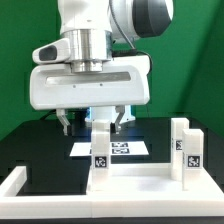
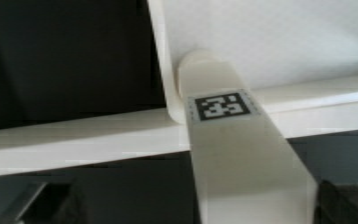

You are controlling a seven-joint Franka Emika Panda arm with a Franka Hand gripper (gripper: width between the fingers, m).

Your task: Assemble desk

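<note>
Nearest cam: white frame [image 1: 30, 190] bordering the black table [image 1: 30, 145], running across the foreground of the ext. view.
Desk slab: white slab [image 1: 135, 180] sits just behind the frame, seemingly underside up (rim not clearly readable from here).
Legs standing: three block legs upright on it. Leg 1 [image 1: 101, 150] near ext. view's centre, leg 2 [image 1: 186, 150] toward ext. view's right, both w/ square markers facing cam.
Other legs: third one visible just behind leg 2 in ext. view.
Marker board: flat white marker board [image 1: 125, 148] lies on the table behind leg 1.
Gripper: gripper [image 1: 92, 122] hangs right above leg 1, jaws spread wide, holding nothing; fingers either side of the leg top, no contact seen.
Wrist view: leg 1 [image 2: 229, 130] runs up the middle, marker plain, slab edge crossing behind it.
Step (my read): either about to grasp leg 1 or just let go; can't tell which.
Next move: if grasping, descend straight, keep leg centred betw. fingers, close gently so it doesn't tip.
</note>
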